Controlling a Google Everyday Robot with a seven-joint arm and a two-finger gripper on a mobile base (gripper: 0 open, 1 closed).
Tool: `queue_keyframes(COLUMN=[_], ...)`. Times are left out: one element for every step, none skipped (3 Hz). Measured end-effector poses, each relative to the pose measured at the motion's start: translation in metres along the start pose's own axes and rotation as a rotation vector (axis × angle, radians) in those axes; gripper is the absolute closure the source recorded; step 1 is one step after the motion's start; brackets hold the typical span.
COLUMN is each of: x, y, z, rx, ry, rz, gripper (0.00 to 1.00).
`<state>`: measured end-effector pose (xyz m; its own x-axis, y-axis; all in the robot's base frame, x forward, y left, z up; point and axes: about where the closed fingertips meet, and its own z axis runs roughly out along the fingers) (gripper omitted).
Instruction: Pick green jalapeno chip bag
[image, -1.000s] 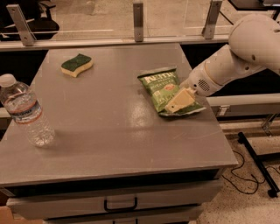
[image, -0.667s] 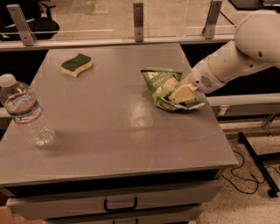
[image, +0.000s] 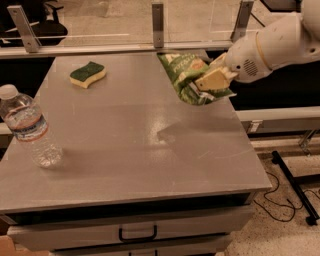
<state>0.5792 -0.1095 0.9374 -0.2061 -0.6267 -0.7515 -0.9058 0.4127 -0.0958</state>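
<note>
The green jalapeno chip bag (image: 184, 75) hangs crumpled in the air above the right part of the grey table (image: 130, 145), its shadow on the tabletop below. My gripper (image: 209, 76) comes in from the right on a white arm and is shut on the bag's right side, with its pale yellow fingers (image: 212, 80) pinching the foil. Part of the bag is hidden behind the fingers.
A yellow sponge with a dark green top (image: 88, 74) lies at the back left. A clear water bottle (image: 30, 127) stands at the left edge. A rail with metal posts (image: 158, 22) runs behind the table. A drawer with a handle (image: 137, 233) is below the front edge.
The gripper has lifted the chip bag off the table and carried it up. The bag now hangs clear of the surface. Sponge and bottle stayed put.
</note>
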Motion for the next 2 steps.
queue_keyframes(x=[-0.0489, -0.0546], y=[0.0145, 0.0153], z=[-0.0174, -0.0199], rx=[-0.051, -0.053], ry=[-0.118, -0.132], rz=[-0.077, -0.082], gripper=[1.0, 1.0])
